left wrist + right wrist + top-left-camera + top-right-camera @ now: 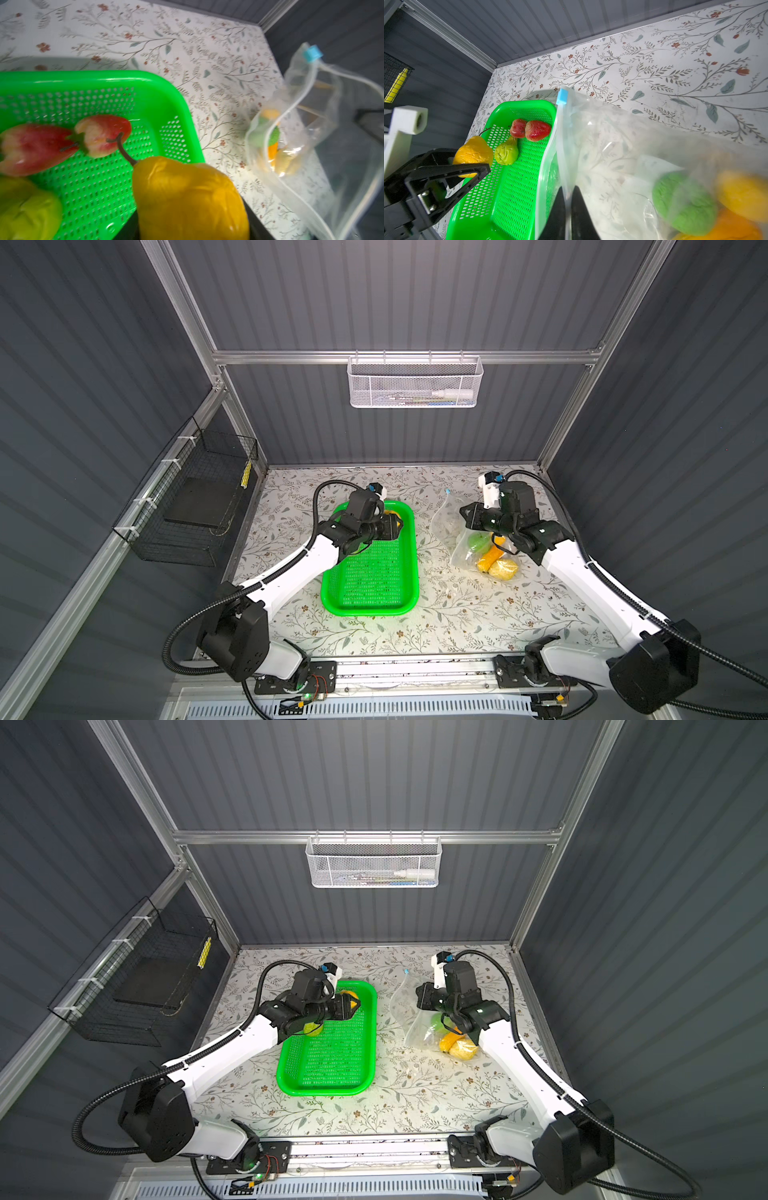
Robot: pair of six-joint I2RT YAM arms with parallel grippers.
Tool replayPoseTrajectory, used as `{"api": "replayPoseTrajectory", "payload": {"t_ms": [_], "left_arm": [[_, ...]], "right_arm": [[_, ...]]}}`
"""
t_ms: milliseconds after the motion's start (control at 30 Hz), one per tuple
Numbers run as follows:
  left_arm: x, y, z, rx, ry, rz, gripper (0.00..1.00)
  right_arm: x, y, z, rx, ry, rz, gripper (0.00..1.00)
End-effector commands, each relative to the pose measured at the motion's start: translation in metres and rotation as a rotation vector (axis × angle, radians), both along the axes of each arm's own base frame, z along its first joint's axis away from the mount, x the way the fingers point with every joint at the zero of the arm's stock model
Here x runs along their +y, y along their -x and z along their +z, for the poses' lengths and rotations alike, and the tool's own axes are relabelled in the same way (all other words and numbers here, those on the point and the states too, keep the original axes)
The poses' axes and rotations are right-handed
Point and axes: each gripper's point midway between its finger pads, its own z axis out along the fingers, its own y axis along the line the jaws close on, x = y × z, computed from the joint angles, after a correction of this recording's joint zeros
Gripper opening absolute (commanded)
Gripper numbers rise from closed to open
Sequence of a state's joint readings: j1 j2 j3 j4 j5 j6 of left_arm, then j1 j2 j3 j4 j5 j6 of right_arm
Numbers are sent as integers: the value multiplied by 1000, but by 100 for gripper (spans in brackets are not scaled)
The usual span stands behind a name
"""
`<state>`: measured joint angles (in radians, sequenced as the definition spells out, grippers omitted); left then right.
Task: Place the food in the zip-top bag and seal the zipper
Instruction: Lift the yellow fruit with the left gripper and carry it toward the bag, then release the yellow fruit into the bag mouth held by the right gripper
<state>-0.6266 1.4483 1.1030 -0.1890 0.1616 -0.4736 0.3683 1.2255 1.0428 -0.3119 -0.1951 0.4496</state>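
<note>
- The left gripper (351,1006) hangs above the far end of the green basket (517,105), its fingers clamped round a yellow-orange pear (473,151).
- Two red strawberries (537,130) and a wrinkled yellow-green fruit (506,153) lie inside the basket at that far end.
- The zip-top bag (612,145) lies just right of the basket with its mouth open.
- The right gripper (568,192) has its fingers pressed together, pinching the bag's zipper edge (560,135) on the side nearest the basket.
- A green bumpy ball (683,203) sits inside the bag.
</note>
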Motion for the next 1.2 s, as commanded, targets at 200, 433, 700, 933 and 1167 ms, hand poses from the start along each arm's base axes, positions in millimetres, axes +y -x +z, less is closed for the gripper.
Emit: {"api": "replayPoseTrajectory", "payload": {"t_ms": [200,433,700,933,1167], "left_arm": [[-85,33,68,-166,234,-395,55],[-114,35,50,-105,236,-477,55],[-137,27,17,-26,179,-493,55],[-134,8,-10,31,59,-403,56],[-119,-6,-42,96,-91,-299,61]], "right_arm": [[5,2,19,-43,-40,13,11],[6,3,25,-62,-56,22,11],[8,5,29,-82,-65,41,11],[15,7,31,-94,-76,86,11],[20,7,29,-94,-78,110,11]]}}
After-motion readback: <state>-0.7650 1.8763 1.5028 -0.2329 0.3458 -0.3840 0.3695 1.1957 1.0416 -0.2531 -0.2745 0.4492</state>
